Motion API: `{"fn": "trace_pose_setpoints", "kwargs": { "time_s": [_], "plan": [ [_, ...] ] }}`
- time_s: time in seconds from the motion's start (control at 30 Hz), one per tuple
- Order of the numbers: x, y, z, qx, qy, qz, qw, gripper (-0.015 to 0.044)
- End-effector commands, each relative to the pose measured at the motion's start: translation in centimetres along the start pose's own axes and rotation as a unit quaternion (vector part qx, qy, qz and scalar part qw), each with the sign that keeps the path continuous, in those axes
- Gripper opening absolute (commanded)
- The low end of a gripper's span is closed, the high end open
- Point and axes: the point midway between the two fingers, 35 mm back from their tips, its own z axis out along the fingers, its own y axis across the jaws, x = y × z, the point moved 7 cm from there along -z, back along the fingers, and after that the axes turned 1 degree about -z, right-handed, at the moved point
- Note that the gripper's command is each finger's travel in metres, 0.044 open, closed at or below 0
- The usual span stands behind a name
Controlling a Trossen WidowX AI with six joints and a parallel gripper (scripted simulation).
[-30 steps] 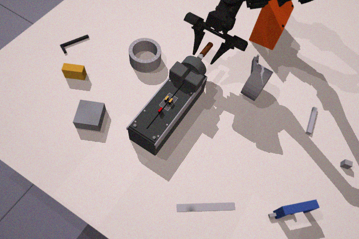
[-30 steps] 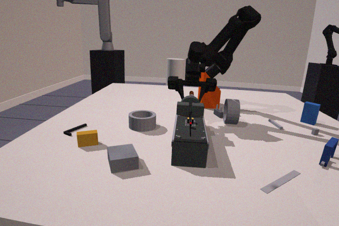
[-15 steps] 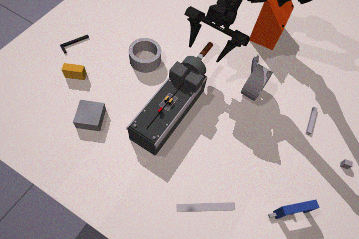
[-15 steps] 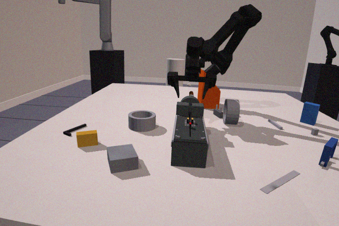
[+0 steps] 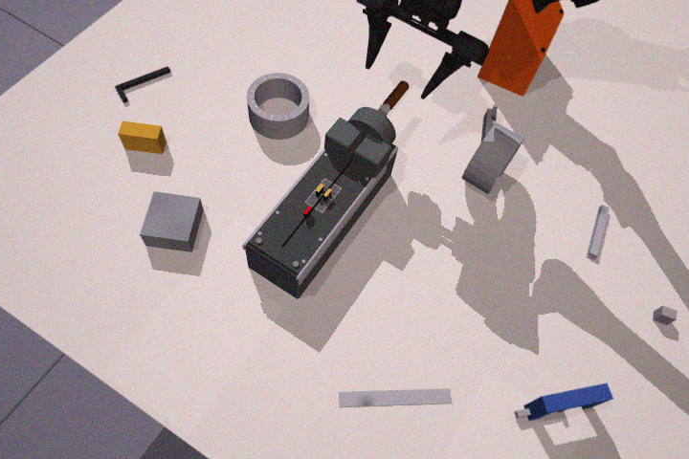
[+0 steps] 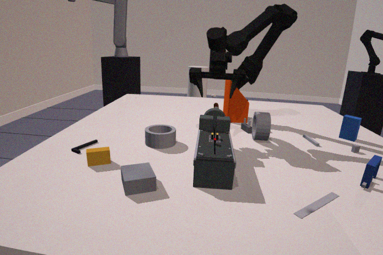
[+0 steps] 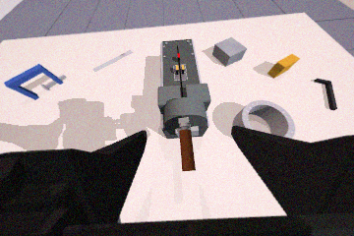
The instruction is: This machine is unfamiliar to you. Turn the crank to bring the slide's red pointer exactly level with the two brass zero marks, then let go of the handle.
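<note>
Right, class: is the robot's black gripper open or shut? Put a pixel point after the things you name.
Open: its two black fingers (image 5: 376, 47) (image 6: 200, 87) stand wide apart, the brown crank handle (image 5: 395, 95) (image 6: 216, 105) (image 7: 187, 151) ungripped.

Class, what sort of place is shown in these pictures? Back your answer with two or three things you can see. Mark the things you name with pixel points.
Probably a robotics lab or workshop: a black arm (image 6: 281, 17) reaches over a broad table (image 6: 107, 222), more arms stand on dark pedestals (image 6: 121, 78) (image 6: 369, 99) behind, and a crank-driven slide machine (image 5: 280, 232) (image 6: 213, 172) (image 7: 186, 108) sits on the table.

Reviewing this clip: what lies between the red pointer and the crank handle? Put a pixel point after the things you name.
The brass marks (image 5: 323, 191) (image 7: 180, 68), then the machine's grey blocks and round hub (image 5: 375, 124) (image 7: 186, 117), as the top and wrist views show.
</note>
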Motion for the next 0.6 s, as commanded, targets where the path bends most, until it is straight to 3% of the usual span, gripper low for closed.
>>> {"fn": "trace_pose_setpoints", "kwargs": {
  "time_s": [0.0,0.2,0.57],
  "plan": [
    [-2.1,0.0,-1.9,0.001,-0.007,-0.007,1.000,0.0440],
    [-3.2,0.1,-2.8,0.002,-0.004,-0.007,1.000,0.0440],
    [-8.5,0.0,1.2,0.028,0.025,-0.006,0.999,0.0440]
  ]
}}
